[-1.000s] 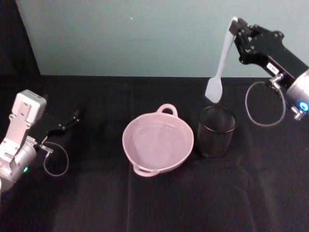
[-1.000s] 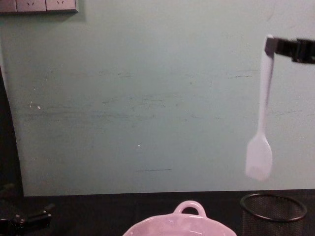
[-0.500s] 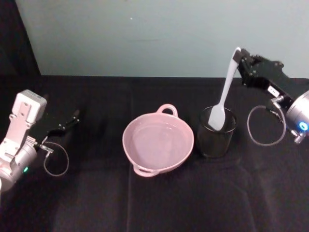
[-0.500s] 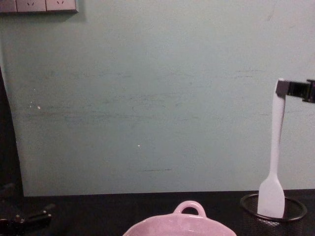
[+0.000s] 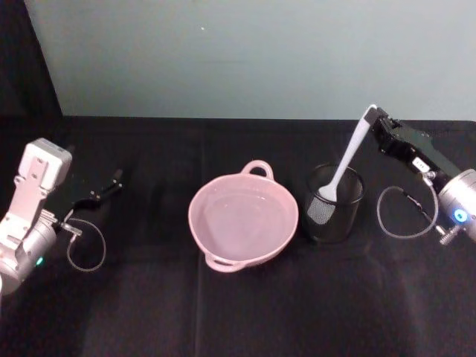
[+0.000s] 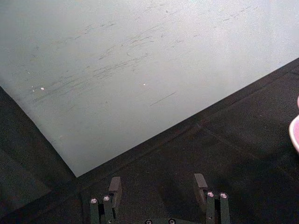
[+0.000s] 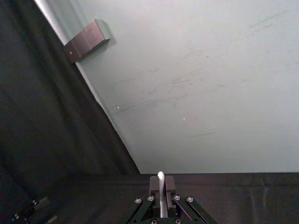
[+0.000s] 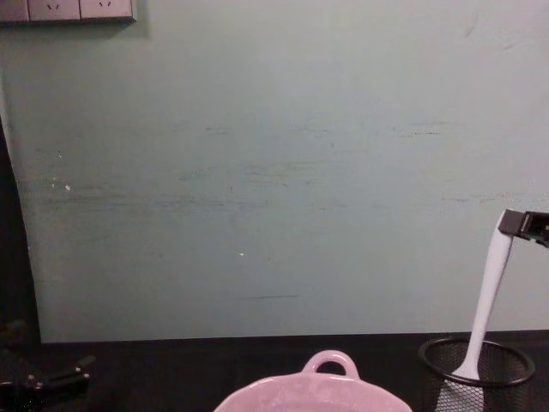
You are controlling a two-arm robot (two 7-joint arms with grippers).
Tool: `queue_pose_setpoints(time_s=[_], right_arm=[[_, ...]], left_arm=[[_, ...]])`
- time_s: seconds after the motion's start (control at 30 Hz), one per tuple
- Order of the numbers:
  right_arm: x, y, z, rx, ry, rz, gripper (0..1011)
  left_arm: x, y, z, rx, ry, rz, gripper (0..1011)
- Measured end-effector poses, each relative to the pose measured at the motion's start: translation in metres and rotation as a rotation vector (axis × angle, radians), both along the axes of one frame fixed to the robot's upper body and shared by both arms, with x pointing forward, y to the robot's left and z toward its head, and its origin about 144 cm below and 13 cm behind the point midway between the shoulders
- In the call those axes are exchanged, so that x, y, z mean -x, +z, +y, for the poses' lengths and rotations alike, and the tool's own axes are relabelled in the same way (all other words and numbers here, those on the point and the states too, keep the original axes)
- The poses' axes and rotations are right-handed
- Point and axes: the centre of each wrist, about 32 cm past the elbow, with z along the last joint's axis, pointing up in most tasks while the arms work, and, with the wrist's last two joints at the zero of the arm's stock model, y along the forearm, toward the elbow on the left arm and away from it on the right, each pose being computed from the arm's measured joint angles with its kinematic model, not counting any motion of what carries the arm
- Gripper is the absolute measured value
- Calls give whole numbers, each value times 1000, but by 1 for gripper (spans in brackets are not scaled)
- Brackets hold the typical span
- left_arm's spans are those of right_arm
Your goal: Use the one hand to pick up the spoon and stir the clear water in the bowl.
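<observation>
What moved: my right arm has come down, and the spoon's flat end, which hung above the cup a second ago, is now deep inside it.
Right gripper: my slim black right gripper (image 5: 375, 117) is pinched shut on the handle tip, above the cup.
Spoon: the long white plastic spoon (image 5: 348, 158) leans in the black wire-mesh cup (image 5: 335, 203).
Bowl: the pale pink bowl with a wavy rim (image 5: 244, 218) sits just left of the cup on the black table (image 5: 245, 312).
Water: the clear water (image 5: 242, 216) lies still in the bowl.
Left gripper: my left gripper (image 6: 159, 187) rests far left with its fingers apart, holding nothing.
</observation>
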Motion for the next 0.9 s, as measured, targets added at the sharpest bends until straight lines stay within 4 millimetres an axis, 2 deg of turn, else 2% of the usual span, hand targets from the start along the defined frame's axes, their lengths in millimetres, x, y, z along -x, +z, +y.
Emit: queue_pose_setpoints(time_s=[0.53, 0.9], right_arm=[[-4, -34, -13, -203, -34, 76, 75], [-2, -41, -15, -246, -46, 92, 75]], left_arm=[[0, 0, 0, 0, 0, 0, 1011], [0, 0, 0, 0, 0, 0, 1011]])
